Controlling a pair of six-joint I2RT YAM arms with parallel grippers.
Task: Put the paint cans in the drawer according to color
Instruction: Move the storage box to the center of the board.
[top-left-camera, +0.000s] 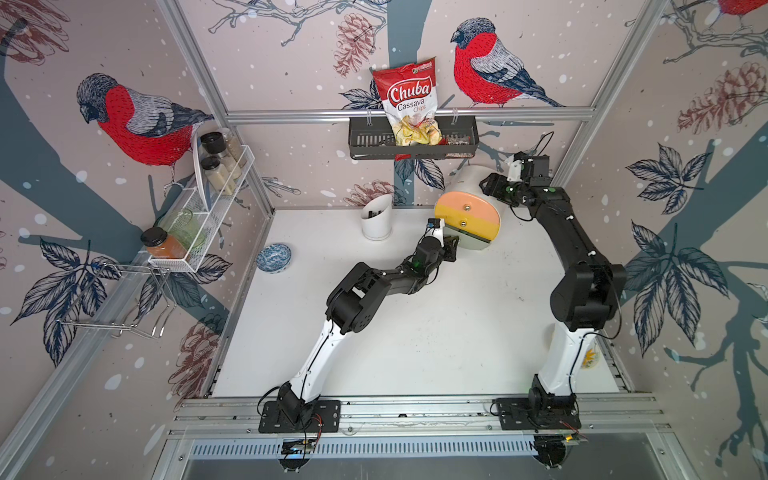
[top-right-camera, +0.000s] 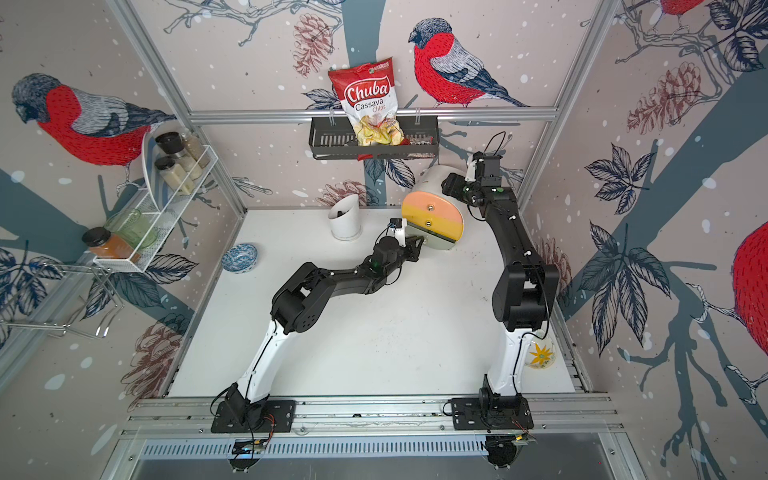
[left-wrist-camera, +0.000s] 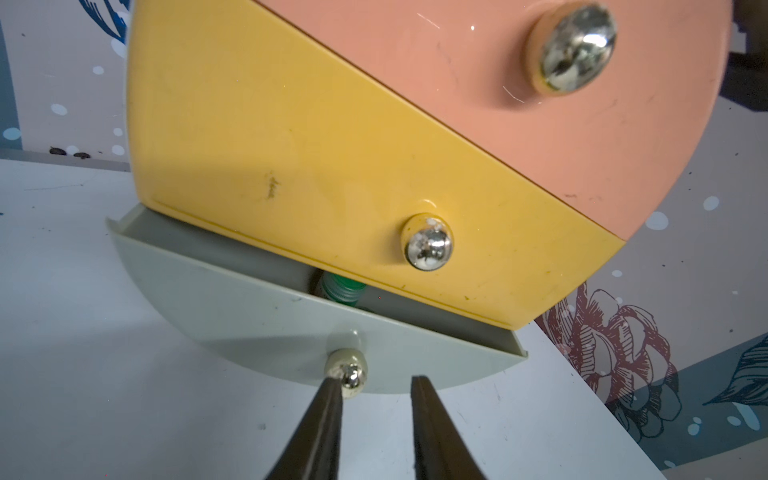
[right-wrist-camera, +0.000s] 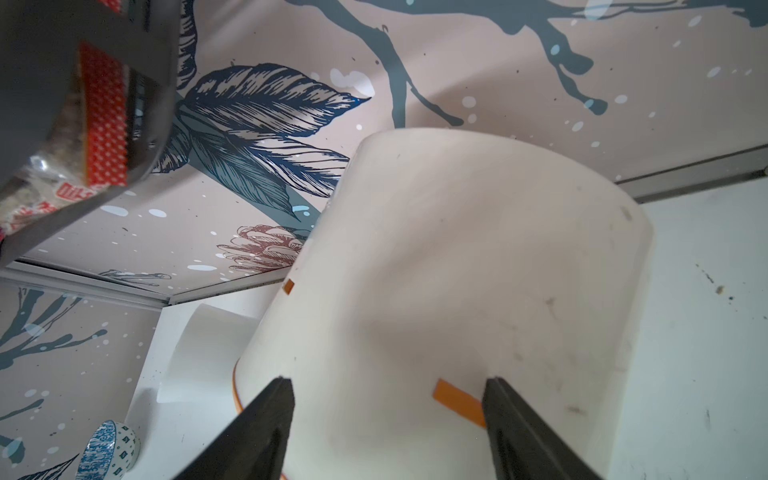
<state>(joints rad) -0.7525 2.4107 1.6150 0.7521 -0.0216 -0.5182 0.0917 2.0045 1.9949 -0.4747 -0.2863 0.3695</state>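
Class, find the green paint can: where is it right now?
In the left wrist view, the green paint can lies inside the partly open grey-green bottom drawer, tucked under the yellow drawer front; that chest stands back right on the table.

Glossy smooth plastic drawer (left-wrist-camera: 291, 145), mirror-bright metal knobs (left-wrist-camera: 428, 243), matt scuffed tabletop (top-left-camera: 415, 332), crinkled shiny chip bag (top-left-camera: 409, 99).

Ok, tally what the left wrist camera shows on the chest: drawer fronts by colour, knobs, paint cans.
Peach drawer front: 1
Yellow drawer front: 1
Grey-green drawer front: 1
Metal knobs: 3
Green paint can: 1
Total: 7
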